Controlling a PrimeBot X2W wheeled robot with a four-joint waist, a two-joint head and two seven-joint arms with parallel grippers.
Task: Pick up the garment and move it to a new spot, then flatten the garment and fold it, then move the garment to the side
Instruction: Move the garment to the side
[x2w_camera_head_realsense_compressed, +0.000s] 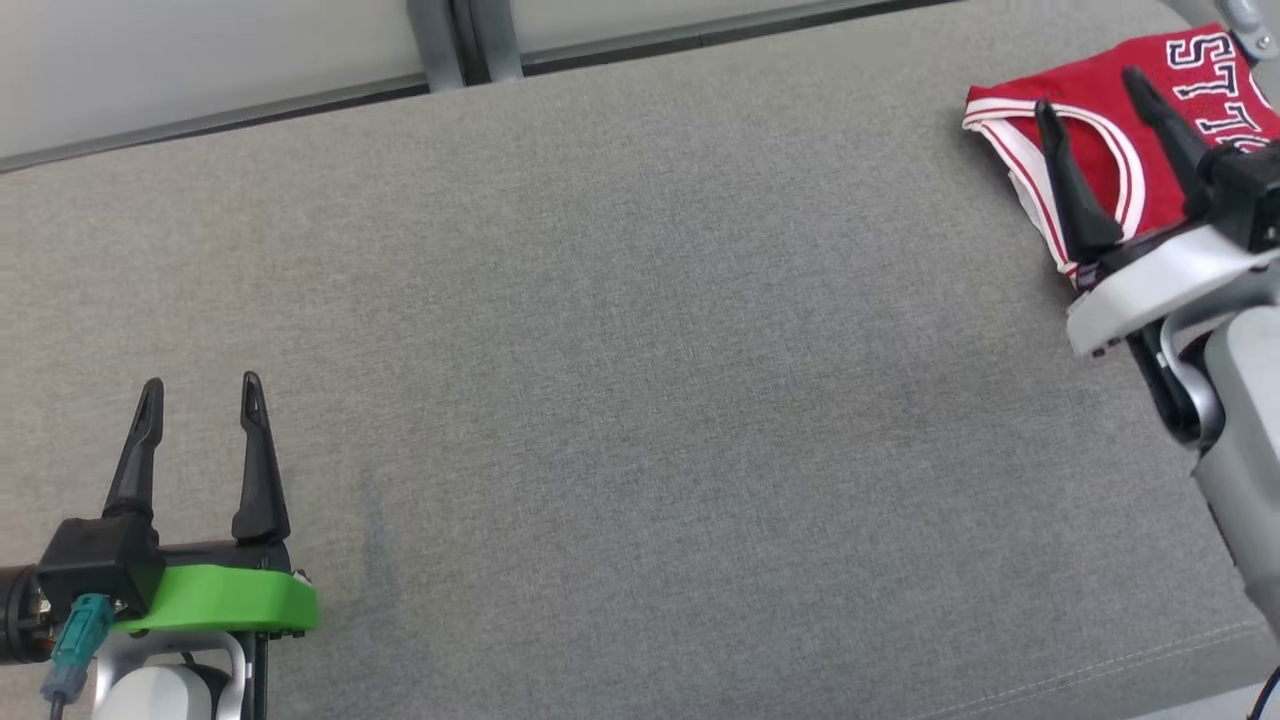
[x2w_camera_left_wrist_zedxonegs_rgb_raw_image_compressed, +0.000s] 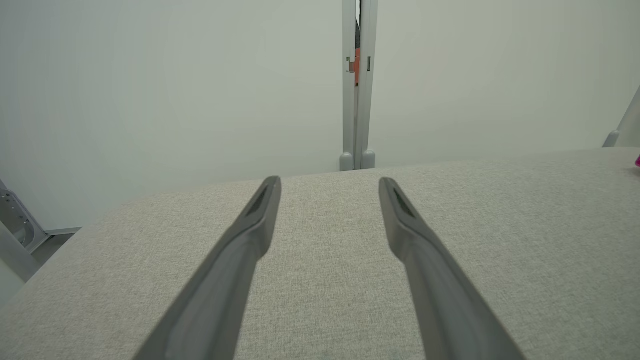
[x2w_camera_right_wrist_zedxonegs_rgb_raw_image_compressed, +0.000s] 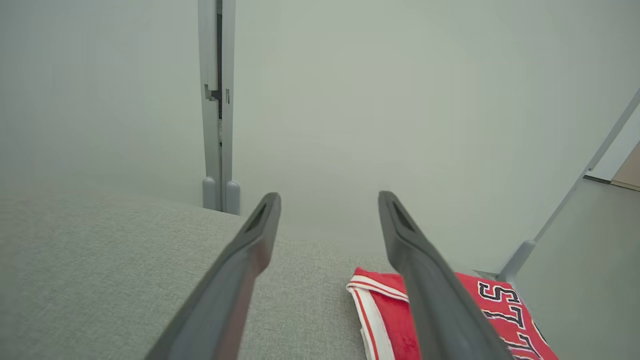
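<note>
Right fingers spread over folded red garment, left fingers well apart

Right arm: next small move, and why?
Probably draw the right gripper back toward rest: it hangs open, holding nothing, over the red jersey, which already lies folded at the far right corner of the cushion. The left gripper rests open.

Bright, even, diffuse light; no glare, shadows faint. Head view sharp. Wrist views wide-angle, slight warp at edges; fingers blur near lens.
</note>
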